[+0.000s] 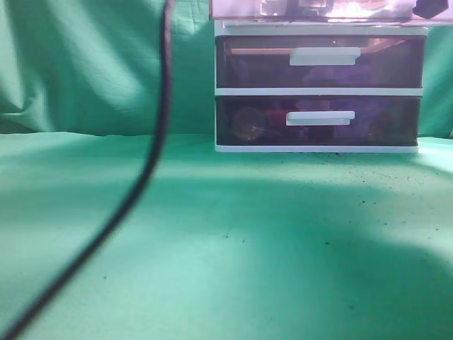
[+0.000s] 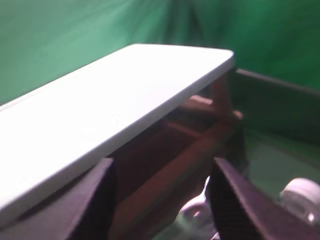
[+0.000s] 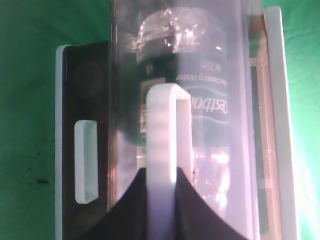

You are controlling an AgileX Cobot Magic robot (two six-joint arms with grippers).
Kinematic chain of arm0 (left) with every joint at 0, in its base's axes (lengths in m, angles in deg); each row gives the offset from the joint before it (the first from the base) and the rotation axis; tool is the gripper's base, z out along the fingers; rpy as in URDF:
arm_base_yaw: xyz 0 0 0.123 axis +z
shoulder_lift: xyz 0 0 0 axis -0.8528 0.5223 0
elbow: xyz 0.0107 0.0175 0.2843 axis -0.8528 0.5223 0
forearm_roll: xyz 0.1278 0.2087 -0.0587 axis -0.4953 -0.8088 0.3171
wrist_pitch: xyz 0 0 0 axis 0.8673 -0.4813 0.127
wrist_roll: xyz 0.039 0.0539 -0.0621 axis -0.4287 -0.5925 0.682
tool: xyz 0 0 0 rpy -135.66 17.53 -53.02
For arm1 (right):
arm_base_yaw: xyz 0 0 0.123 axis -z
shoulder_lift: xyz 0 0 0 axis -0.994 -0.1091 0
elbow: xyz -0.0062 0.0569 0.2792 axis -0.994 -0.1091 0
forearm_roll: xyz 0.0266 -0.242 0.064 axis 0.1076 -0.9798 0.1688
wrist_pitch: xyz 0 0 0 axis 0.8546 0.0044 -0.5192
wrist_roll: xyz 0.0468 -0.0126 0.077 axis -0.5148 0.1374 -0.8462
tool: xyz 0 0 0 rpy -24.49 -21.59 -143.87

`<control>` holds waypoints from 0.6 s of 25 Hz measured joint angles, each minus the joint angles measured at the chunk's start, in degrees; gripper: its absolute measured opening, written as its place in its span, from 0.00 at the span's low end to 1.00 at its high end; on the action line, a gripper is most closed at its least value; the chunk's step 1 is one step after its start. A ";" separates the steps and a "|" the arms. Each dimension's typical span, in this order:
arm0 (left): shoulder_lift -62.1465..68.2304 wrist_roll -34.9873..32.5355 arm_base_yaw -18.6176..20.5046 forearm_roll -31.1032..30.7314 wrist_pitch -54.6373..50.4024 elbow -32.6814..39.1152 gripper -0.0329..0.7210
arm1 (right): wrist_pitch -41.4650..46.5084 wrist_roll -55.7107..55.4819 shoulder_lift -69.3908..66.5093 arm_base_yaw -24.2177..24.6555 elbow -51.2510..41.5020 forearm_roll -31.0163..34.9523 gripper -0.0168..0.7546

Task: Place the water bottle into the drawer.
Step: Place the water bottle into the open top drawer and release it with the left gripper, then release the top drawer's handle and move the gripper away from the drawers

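Note:
In the right wrist view my right gripper [image 3: 162,172] is shut on the white bar handle [image 3: 167,125] of the uppermost drawer [image 3: 125,75]. The water bottle [image 3: 212,105] lies inside that drawer and shows through its translucent front. In the exterior view the drawer [image 1: 318,8] stands pulled out at the top edge of the frame. In the left wrist view my left gripper [image 2: 162,200] is open and empty beside the drawer's brown side wall [image 2: 170,155], under the unit's white top [image 2: 110,105]. Blurred white shapes sit at the lower right of that view.
The middle drawer [image 1: 318,64] and the lowest drawer [image 1: 318,120] are shut, each with a white handle. A black cable [image 1: 159,142] hangs across the left of the exterior view. Green cloth [image 1: 212,241] covers the table and backdrop.

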 joint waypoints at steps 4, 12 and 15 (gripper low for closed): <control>-7.95 0.00 0.00 1.79 -19.25 0.00 0.12 | -0.19 2.52 0.00 0.00 0.00 0.90 0.12; -23.99 -13.03 0.00 20.49 -50.84 -0.14 0.04 | 1.93 10.17 -5.82 1.70 10.24 7.22 0.12; -27.39 -18.73 0.00 30.01 -58.38 -0.14 0.04 | 3.50 10.97 -10.31 3.12 16.85 7.50 0.12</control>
